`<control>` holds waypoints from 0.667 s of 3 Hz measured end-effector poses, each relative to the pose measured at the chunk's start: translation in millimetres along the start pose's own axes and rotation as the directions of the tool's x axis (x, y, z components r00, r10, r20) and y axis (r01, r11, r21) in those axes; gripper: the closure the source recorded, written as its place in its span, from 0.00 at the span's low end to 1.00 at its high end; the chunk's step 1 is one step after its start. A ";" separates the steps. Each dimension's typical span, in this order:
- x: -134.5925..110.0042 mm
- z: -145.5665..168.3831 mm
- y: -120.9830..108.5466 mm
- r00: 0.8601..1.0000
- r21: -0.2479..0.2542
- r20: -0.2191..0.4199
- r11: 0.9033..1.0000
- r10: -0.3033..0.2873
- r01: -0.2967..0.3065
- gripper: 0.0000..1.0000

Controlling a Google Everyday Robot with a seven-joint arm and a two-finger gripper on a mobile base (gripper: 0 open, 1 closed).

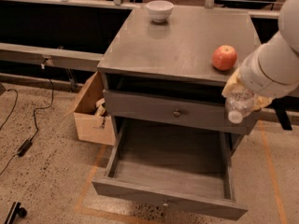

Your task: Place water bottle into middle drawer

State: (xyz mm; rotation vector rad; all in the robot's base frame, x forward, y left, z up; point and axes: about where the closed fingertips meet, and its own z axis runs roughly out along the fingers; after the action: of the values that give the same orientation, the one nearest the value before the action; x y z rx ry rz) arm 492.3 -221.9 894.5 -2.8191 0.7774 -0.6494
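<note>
The water bottle [239, 106] is a clear plastic bottle with a white cap pointing down towards me. My gripper [244, 93] is shut on it and holds it in the air at the cabinet's front right corner, above the right side of the open middle drawer [170, 169]. That drawer is pulled out wide, grey and empty inside. The white arm [273, 64] comes in from the right and hides part of the cabinet's right edge.
A red apple [224, 57] and a white bowl [160, 10] sit on the grey cabinet top [177, 45]. The upper drawer [176, 112] is shut. A cardboard box [91, 111] stands on the floor left of the cabinet. A cable [28, 134] lies on the floor at left.
</note>
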 end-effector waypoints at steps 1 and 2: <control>-19.9 13.1 19.4 0.999 -0.045 0.033 0.999 -0.001 0.002 1.00; -24.1 14.7 24.1 0.997 -0.054 0.064 0.998 0.044 -0.041 1.00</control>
State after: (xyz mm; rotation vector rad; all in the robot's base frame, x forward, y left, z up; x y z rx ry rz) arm 469.3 -229.6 866.4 -2.8464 0.8529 -0.5352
